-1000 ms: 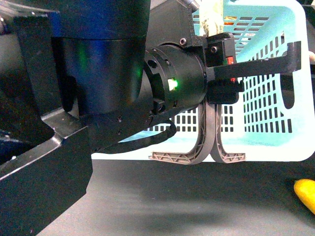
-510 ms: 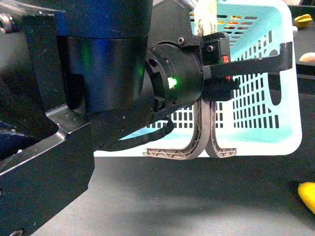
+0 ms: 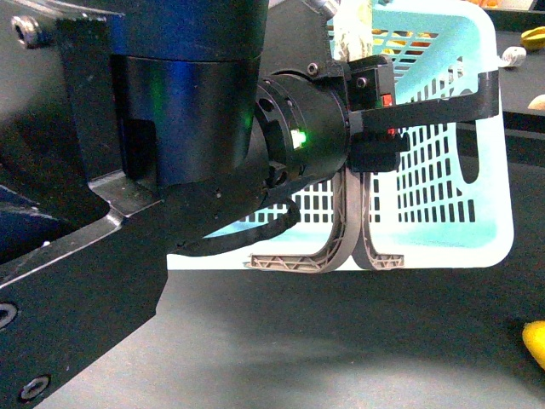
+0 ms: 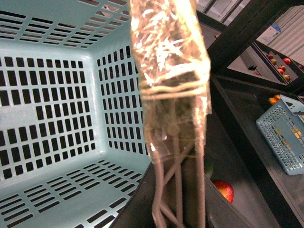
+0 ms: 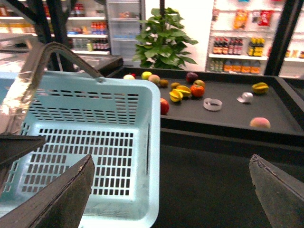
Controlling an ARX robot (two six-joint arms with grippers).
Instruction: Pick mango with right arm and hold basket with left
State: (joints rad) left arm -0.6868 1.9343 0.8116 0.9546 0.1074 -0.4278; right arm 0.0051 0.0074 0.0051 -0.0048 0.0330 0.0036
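Observation:
My left gripper (image 3: pixel 356 204) fills the front view, green light on its wrist. Its grey-brown fingers (image 3: pixel 348 234) are pressed together, shut on the tape-wrapped handle (image 3: pixel 352 27) of the light-blue basket (image 3: pixel 443 196). The left wrist view shows the gripper (image 4: pixel 176 159) shut on the taped handle (image 4: pixel 168 52), with the basket's inside (image 4: pixel 57 95) beside it. Only the mango's (image 3: pixel 536 342) yellow end shows, at the front view's lower right edge on the dark table. My right gripper (image 5: pixel 171 190) is open and empty over the dark table, next to the basket (image 5: pixel 95 142).
A dark shelf (image 5: pixel 223 114) behind the basket holds several loose fruits, among them a yellow-orange wedge cluster (image 5: pixel 179 93) and a peach-coloured fruit (image 5: pixel 260 122). A red apple (image 4: pixel 222 190) lies near the left gripper. A second blue basket (image 4: pixel 285 128) stands further off.
In the front view the basket in my left gripper has shifted left and slightly up. The mango has slid toward the lower right corner, and less of it shows.

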